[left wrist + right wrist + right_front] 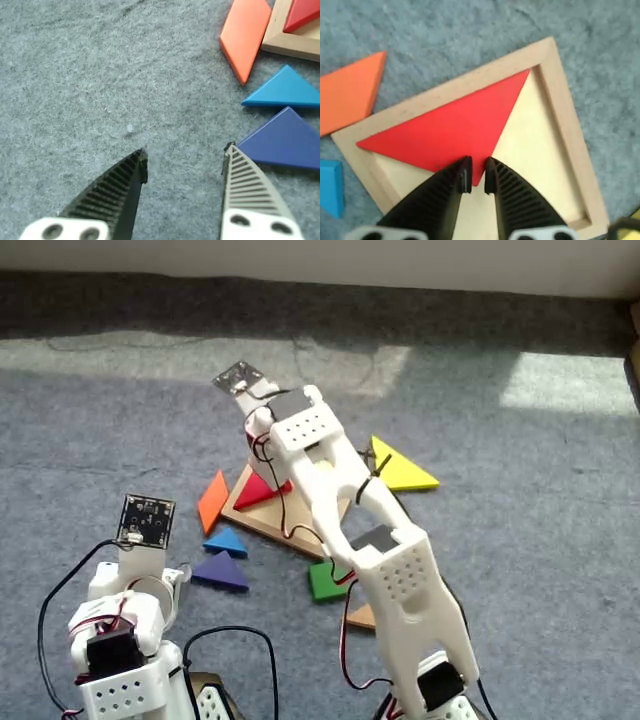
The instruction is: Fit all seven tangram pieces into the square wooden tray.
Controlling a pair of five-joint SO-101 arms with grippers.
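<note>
Nearest, the left gripper (186, 155) hangs low over the grey carpet (500, 540) with its jaws spread wide and nothing between them. The tip of its pale finger is just beside a corner of the dark blue triangle (285, 140), which lies flat on the carpet. Off to the side, under the right arm, a tan piece (360, 617) and a green piece (320, 582) lie on the carpet, each partly hidden by the arm; the green one is just off a corner of the tray (255, 520). Beyond the dark blue triangle lies the pale blue triangle (285, 90), close to it but apart. Next comes the orange piece (245, 35), flat on the carpet and close along the tray's rim. The tray sits on the carpet turned like a diamond. The red triangle (450, 125) lies inside it, its long edge against the rim on the orange piece's side, with the tray's pale floor showing beside it. The right gripper (477, 176) is down over the tray, its jaws drawn narrow on the red triangle's square corner, which shows between the tips. Farthest, past the tray, the yellow triangle (400, 468) lies on the carpet beside the right arm.
</note>
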